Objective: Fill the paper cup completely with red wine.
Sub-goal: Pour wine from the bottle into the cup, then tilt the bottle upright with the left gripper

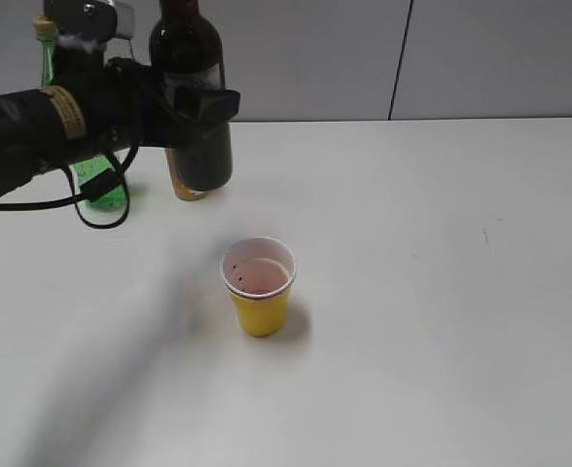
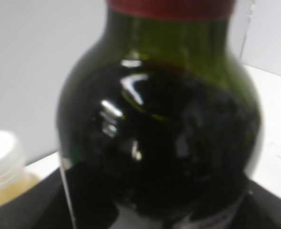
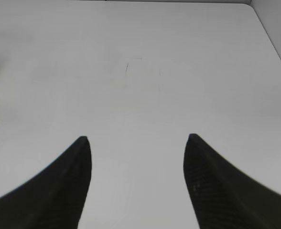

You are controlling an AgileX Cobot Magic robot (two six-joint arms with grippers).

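The yellow paper cup stands upright mid-table; its white inside shows a pale pink tint and a few dark drops. The dark glass red wine bottle with maroon neck foil is held upright above the table at the back left, well apart from the cup. My left gripper is shut on the bottle's body. In the left wrist view the bottle fills the frame, with the dark liquid reaching its shoulder and the black fingers of my left gripper on both sides. My right gripper is open and empty over bare table; it does not show in the exterior view.
An orange juice bottle stands right behind the wine bottle; its white cap shows in the left wrist view. A green soda bottle stands behind the left arm. A grey wall closes the table's far edge.
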